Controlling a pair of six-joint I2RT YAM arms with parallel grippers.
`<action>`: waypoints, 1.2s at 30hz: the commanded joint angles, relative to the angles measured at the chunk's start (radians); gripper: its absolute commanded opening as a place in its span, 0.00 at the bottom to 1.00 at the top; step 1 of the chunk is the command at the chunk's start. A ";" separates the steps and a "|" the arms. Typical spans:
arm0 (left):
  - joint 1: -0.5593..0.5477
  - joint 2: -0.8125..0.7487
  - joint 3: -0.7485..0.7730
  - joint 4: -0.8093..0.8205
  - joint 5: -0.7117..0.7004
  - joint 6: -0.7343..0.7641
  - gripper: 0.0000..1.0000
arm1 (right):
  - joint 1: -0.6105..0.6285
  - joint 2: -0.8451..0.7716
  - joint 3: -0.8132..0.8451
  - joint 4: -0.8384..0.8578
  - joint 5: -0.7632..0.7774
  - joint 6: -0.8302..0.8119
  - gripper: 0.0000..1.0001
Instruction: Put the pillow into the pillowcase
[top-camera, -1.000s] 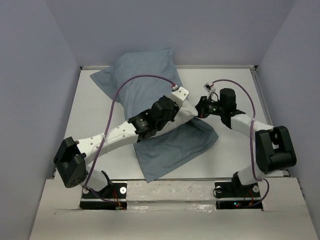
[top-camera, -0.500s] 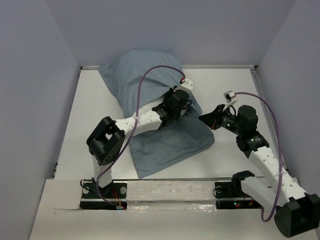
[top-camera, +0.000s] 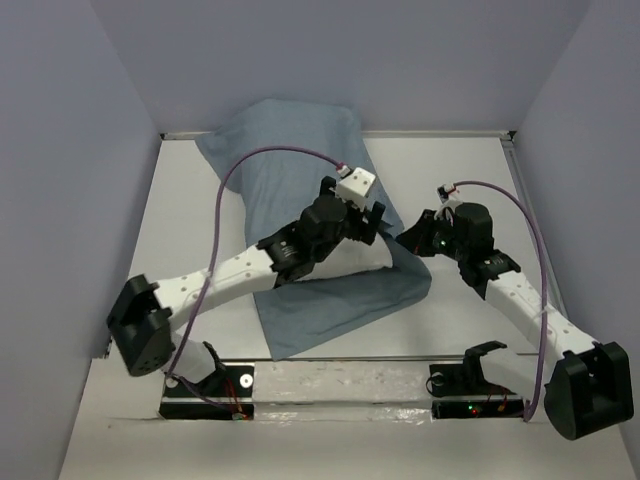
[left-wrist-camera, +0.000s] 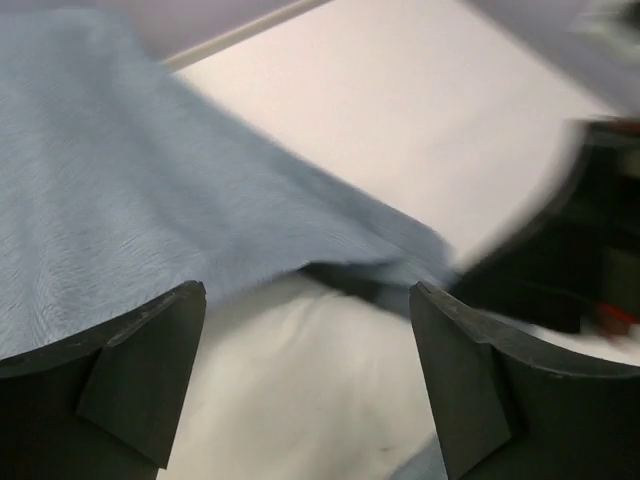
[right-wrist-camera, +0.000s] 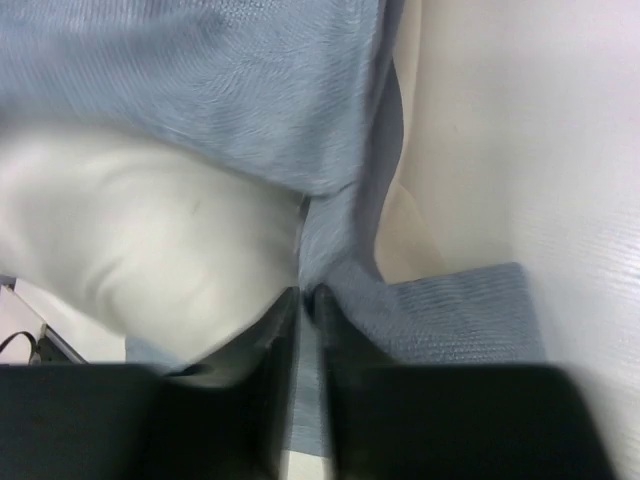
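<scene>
The pillowcase (top-camera: 285, 150) lay across the desk (top-camera: 195, 240) from the back left toward the middle. The pillow (left-wrist-camera: 300, 400) sat partly inside it, white showing at its mouth. The left tool (left-wrist-camera: 305, 305) hung over that mouth, fingers spread wide, gripping nothing. Just to the right, the right tool (right-wrist-camera: 306, 296) was pinched tight on the pillowcase's edge.

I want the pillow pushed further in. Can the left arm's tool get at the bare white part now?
Probably yes: the left tool is open and faces the uncovered pillow, nothing between them. The pillowcase covers only the far part, and the right tool pinches its edge off to one side.
</scene>
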 joint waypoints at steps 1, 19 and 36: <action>-0.060 -0.314 -0.149 0.020 0.424 -0.146 0.94 | 0.010 0.022 0.038 0.008 0.085 -0.012 0.44; 0.128 -1.126 -0.542 -0.794 -0.342 -0.940 0.71 | -0.019 0.202 -0.003 0.021 -0.034 -0.122 0.80; 0.495 -0.698 -0.666 -0.295 0.178 -0.778 0.54 | -0.019 0.123 -0.060 0.084 -0.093 -0.082 0.63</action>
